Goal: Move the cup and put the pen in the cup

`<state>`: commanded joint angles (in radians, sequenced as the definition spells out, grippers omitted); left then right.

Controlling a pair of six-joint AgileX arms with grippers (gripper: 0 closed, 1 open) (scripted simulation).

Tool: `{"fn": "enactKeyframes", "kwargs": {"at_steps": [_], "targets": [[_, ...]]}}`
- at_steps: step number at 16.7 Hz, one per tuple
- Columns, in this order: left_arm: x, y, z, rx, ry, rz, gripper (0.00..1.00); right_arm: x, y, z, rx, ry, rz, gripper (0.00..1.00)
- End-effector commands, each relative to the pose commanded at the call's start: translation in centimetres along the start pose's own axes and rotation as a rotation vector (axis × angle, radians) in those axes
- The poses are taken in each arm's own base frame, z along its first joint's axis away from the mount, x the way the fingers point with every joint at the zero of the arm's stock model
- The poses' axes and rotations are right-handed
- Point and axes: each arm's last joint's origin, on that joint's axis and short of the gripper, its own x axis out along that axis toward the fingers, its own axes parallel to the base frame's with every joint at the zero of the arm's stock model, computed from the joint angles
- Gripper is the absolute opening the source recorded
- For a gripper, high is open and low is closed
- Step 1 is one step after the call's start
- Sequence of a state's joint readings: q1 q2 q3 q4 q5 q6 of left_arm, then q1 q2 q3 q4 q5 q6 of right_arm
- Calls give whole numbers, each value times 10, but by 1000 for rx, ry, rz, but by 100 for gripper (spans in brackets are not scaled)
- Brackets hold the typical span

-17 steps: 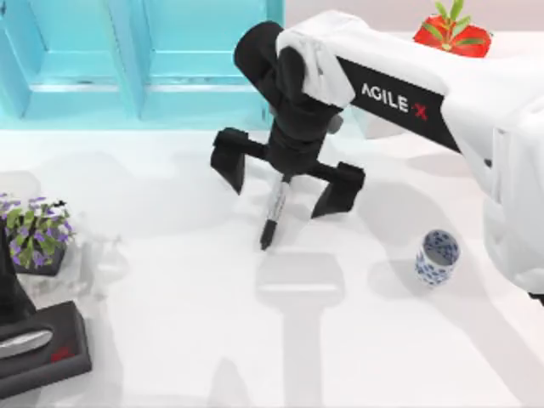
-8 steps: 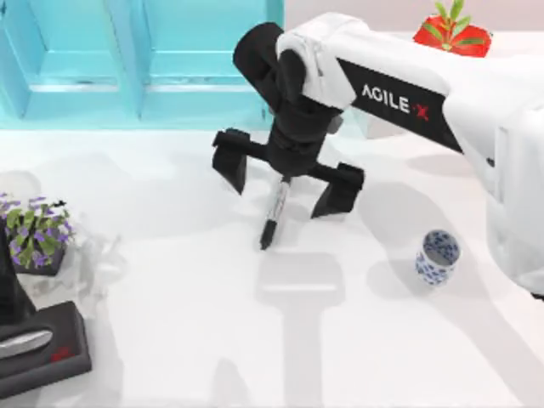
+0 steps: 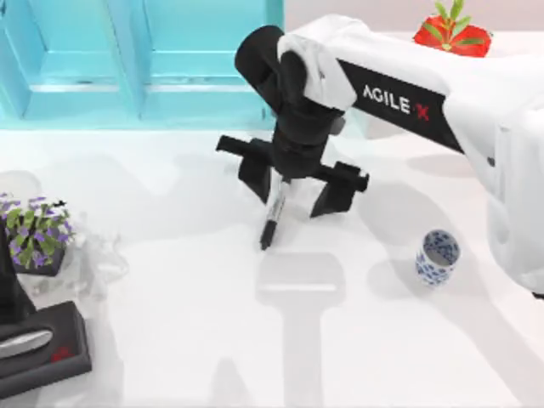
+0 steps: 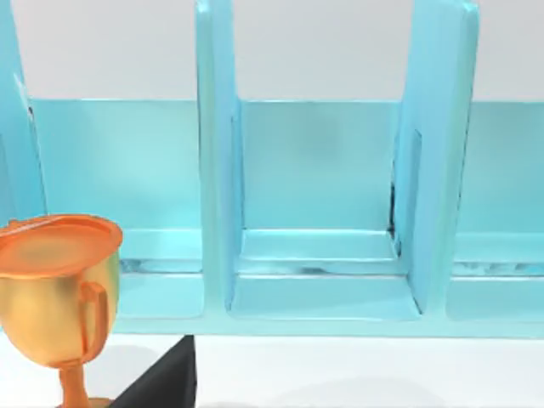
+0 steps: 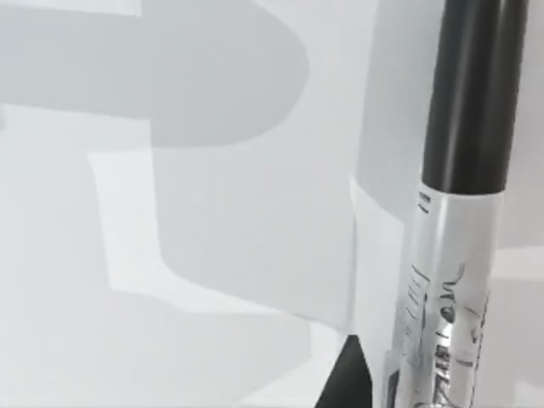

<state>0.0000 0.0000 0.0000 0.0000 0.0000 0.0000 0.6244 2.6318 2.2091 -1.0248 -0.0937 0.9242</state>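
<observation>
White tabletop, turquoise shelf unit (image 3: 140, 59) along its far edge. Pen (image 3: 274, 210) lying flat near the table's middle, tip pointing toward the near edge, label band showing up close in the right wrist view (image 5: 442, 297). Right gripper (image 3: 294, 189) lowered over the pen's far end, fingers apart, one on each side, neither touching it. Cup (image 3: 438, 257) upright toward the right edge, well apart from the pen. Left arm parked at the near left corner, facing the shelf and a gold trophy (image 4: 58, 293).
</observation>
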Motion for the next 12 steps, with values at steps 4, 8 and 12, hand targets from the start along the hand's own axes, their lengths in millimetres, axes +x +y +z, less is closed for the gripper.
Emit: {"fn": "enactKeyframes", "kwargs": {"at_steps": [4,8,12], "targets": [[0,0,0,0,0,0,100,0,0,0,0,0,0,0],[0,0,0,0,0,0,100,0,0,0,0,0,0,0],[0,0,0,0,0,0,100,-35,-6,-2,-25,-34,-29,0]]}}
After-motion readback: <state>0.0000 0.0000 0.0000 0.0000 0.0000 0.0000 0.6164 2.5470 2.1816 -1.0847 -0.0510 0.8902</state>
